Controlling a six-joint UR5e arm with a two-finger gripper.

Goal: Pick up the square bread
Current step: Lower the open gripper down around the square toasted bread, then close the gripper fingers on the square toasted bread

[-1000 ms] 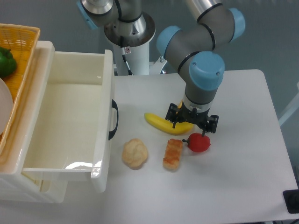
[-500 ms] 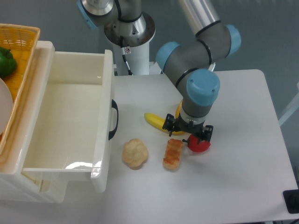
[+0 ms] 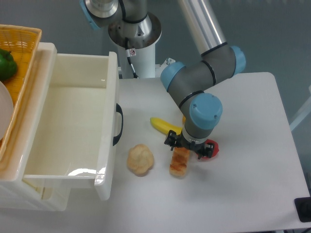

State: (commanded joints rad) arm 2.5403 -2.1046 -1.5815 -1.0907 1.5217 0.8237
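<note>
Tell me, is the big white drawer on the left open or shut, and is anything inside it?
Open and empty. The white drawer is pulled out, its handle faces the table, and its whole bare floor shows.

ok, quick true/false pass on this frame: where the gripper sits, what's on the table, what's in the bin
1. The gripper is over the near end of the round bun. False: it is above the far end of the square bread; the round bun lies apart to the left.
2. The white bin holds the banana. False: the bin looks empty; the banana lies on the table.
3. The red pepper lies right of the square bread. True.
4. The square bread rests on the table. True.
5. A green item sits in the wicker basket. True.
</note>
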